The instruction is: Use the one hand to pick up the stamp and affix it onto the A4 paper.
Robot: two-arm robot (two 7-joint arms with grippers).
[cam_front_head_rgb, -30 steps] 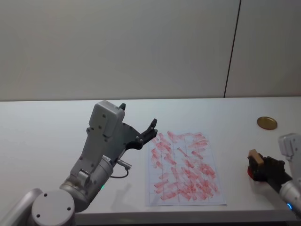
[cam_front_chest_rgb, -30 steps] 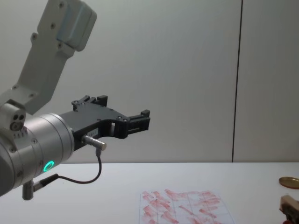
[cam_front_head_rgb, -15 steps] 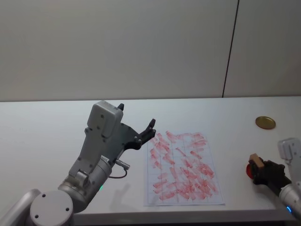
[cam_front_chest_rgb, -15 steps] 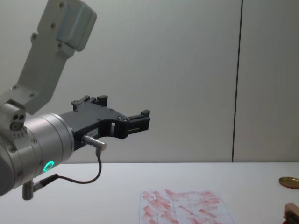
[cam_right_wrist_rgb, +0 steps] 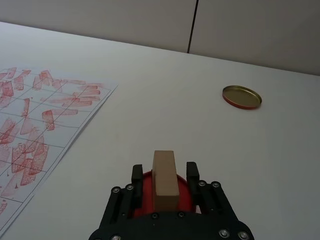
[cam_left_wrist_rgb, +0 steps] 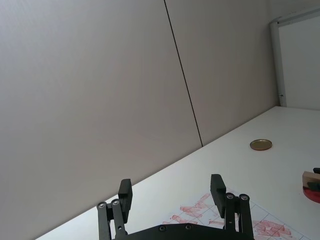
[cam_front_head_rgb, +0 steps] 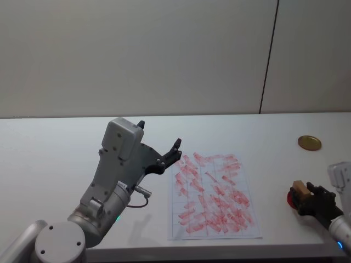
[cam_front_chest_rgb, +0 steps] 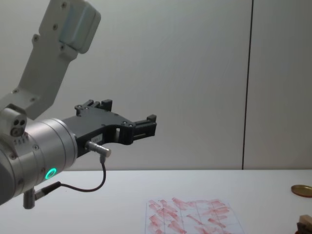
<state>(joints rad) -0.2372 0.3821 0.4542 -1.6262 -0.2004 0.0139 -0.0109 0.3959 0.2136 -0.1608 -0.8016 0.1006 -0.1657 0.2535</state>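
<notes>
White worktop (cam_front_head_rgb: 66, 137) with paper, pad and disc

The A4 paper (cam_front_head_rgb: 214, 194), smeared with red marks, lies near the front edge; a red pad (cam_front_head_rgb: 292, 198) sits to its right, and a brass disc (cam_front_head_rgb: 309, 143) lies farther back on the right.

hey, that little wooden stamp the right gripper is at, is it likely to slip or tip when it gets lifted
The stamp looks like a stiff, light wooden block with flat sides, so the right gripper, now opening around it, would probably hold firmly once closed. Standing tall over the red ink pad, it might tip once released.
</notes>
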